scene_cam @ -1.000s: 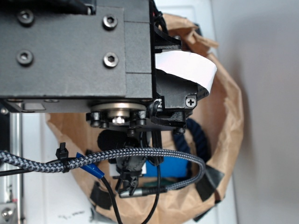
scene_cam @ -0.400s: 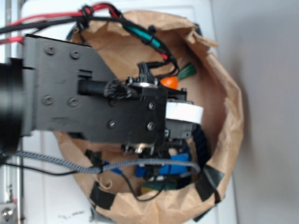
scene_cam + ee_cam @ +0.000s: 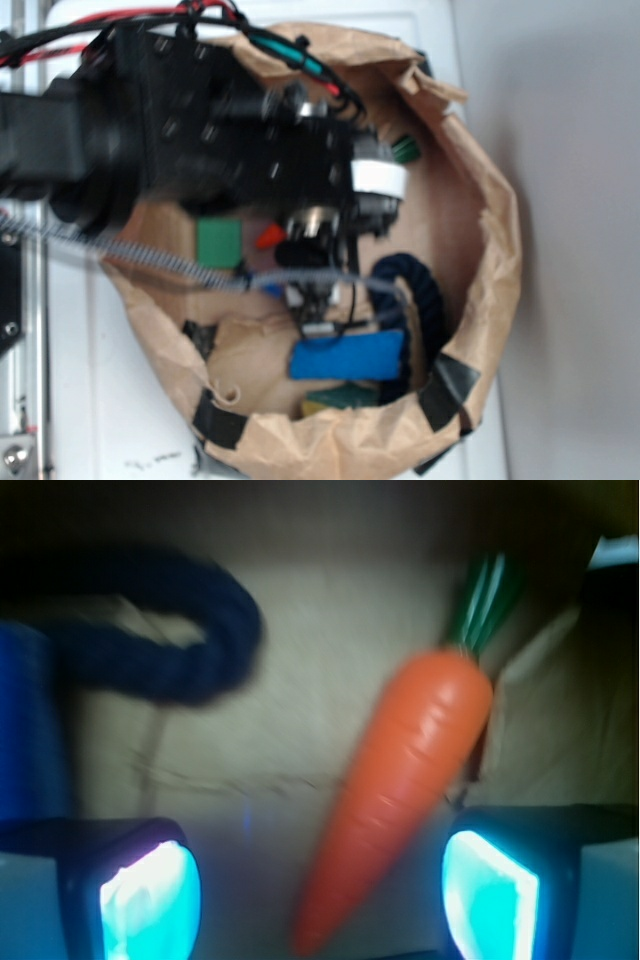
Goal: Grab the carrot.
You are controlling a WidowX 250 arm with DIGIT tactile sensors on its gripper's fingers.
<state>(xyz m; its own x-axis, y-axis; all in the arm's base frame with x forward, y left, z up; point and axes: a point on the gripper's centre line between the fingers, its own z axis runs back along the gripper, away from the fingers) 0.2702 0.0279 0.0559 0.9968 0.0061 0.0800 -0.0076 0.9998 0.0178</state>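
The carrot [image 3: 405,780] is glossy orange with a dark green stem and lies on the brown paper floor of the bag. In the wrist view its pointed tip reaches down between my fingers and its stem points up right. My gripper [image 3: 320,900] is open, its two glowing pads [image 3: 150,900] wide apart on either side of the carrot's tip, not touching it. In the exterior view the arm covers most of the carrot; only its orange tip [image 3: 268,238] and green stem [image 3: 404,150] show. The gripper itself is partly visible there below the arm.
A crumpled brown paper bag [image 3: 495,240] walls everything in. Inside lie a dark blue rope [image 3: 420,290], also in the wrist view [image 3: 190,660], a blue block [image 3: 345,357], a green square [image 3: 218,242] and a dark green piece [image 3: 340,398]. Cables hang from the arm.
The arm has swung up and left across the bag and dropped lower. The blue block and green square are now uncovered. The carrot's middle is now covered.
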